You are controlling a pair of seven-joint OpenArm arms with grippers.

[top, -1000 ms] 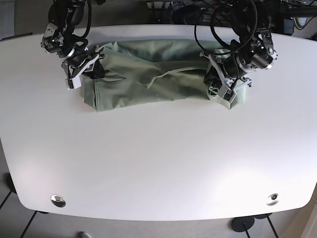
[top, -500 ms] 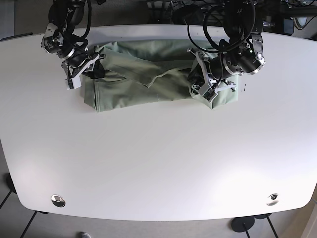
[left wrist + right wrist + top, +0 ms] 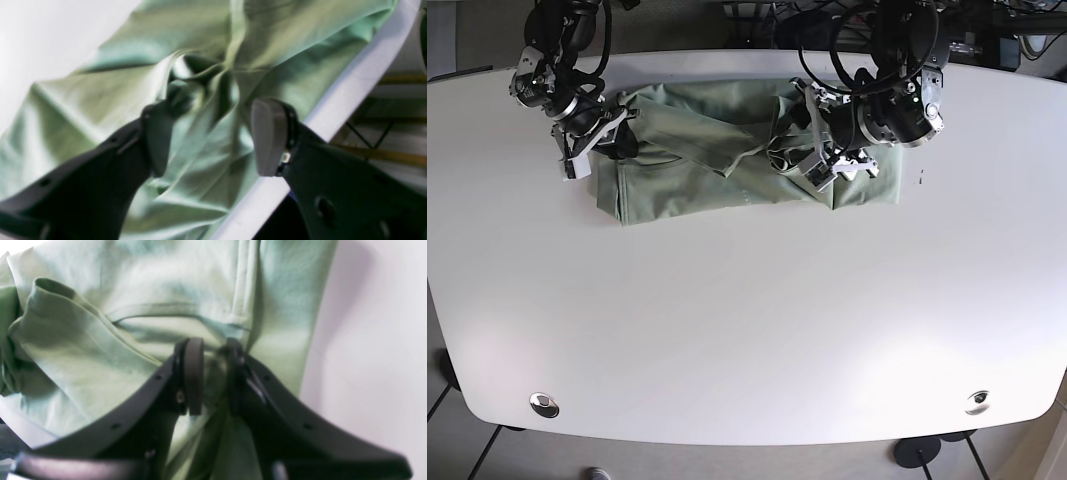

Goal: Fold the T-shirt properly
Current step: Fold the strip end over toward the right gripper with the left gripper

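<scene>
A pale green T-shirt lies crumpled in a wide band along the far side of the white table. My left gripper is over the shirt's right part. In the left wrist view the left gripper has its jaws wide apart above bunched cloth, with a fold touching one fingertip. My right gripper is at the shirt's left end. In the right wrist view the right gripper is nearly closed, with cloth pinched between the fingers.
The table's far edge runs right beside the left gripper, with cables and dark equipment behind it. Bare table lies next to the shirt's left end. Two metal discs sit near the front corners.
My left gripper has moved left and toward the far edge, dragging the shirt's right end over onto its middle. The right gripper and the left end have stayed put.
</scene>
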